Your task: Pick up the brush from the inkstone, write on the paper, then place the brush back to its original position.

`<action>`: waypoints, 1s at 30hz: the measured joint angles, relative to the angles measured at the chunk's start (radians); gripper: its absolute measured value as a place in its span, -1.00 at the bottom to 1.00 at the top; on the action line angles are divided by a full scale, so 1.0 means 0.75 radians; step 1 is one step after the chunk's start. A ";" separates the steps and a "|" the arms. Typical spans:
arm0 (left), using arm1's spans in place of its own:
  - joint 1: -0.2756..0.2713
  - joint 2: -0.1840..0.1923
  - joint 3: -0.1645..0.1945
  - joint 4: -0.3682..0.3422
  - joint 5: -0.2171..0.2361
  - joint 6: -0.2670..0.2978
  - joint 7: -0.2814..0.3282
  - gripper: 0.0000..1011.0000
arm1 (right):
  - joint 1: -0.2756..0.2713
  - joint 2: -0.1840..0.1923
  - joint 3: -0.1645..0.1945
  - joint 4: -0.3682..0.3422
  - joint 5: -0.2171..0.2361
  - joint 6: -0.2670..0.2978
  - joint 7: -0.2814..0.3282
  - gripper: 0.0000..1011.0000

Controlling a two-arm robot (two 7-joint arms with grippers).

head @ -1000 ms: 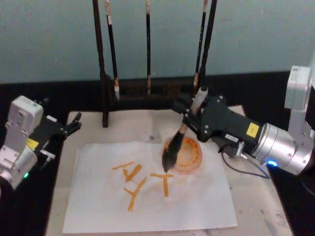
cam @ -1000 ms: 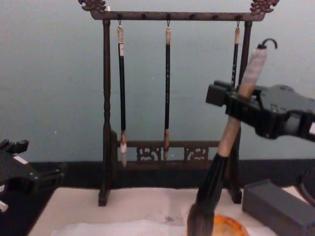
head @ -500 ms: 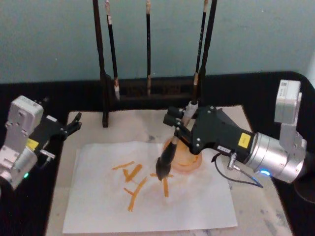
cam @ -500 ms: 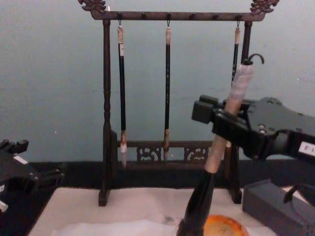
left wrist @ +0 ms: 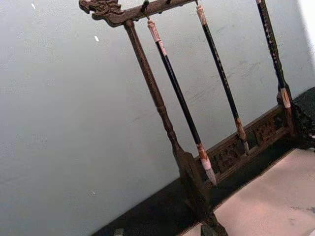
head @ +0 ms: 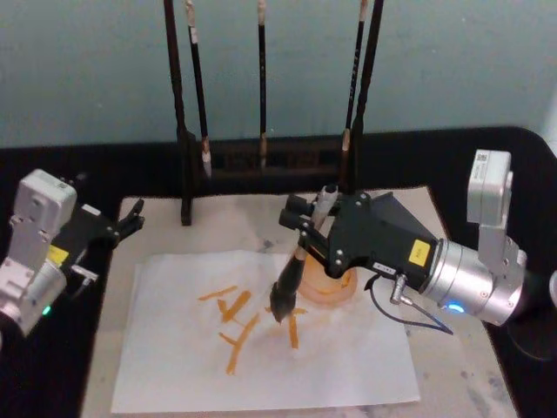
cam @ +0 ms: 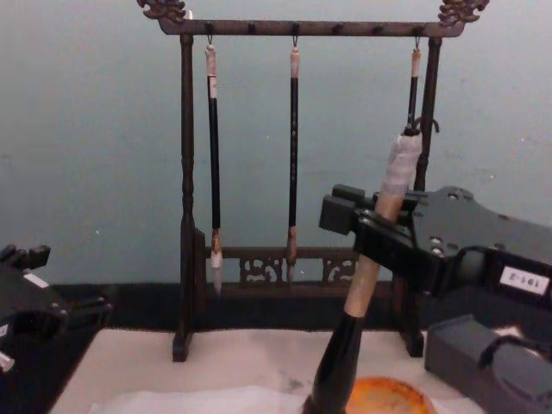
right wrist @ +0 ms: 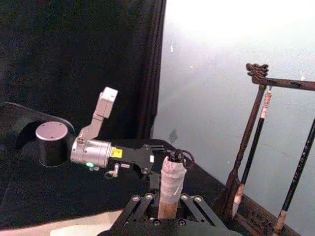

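My right gripper [head: 306, 233] is shut on the brush [head: 296, 266], gripping the pale handle. The brush leans left, and its dark tuft [head: 279, 303] touches the white paper [head: 174, 348] among orange strokes [head: 235, 318]. The orange inkstone [head: 335, 283] lies just right of the tuft, partly under the gripper. The chest view has the brush handle [cam: 379, 216] slanting up through the right gripper [cam: 369, 233], above the inkstone [cam: 384, 395]. The brush's whitish end with its hook loop [right wrist: 172, 172] rises from the right gripper [right wrist: 165, 206]. My left gripper [head: 122, 222] rests open, parked at the table's left.
A dark wooden rack [head: 261, 161] with three thin hanging brushes [cam: 293, 155] stands behind the paper, also in the left wrist view as a rack [left wrist: 147, 83]. A cream felt mat [head: 452, 374] lies under the paper. A grey box [cam: 483, 362] sits at the right.
My right gripper has moved left and down with the brush. The tuft went from the inkstone's edge onto the paper by the orange strokes. The left arm has stayed still.
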 joint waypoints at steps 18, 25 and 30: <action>0.000 0.000 0.000 0.000 0.000 0.000 0.000 1.00 | 0.026 -0.038 -0.016 0.058 -0.044 -0.017 -0.001 -0.70; 0.000 0.000 0.000 0.000 0.000 0.000 0.000 1.00 | 0.031 -0.047 -0.019 0.073 -0.063 -0.021 -0.005 -0.70; 0.000 0.000 0.000 0.000 0.000 0.000 0.000 1.00 | 0.032 -0.050 -0.022 0.077 -0.069 -0.024 -0.005 -0.70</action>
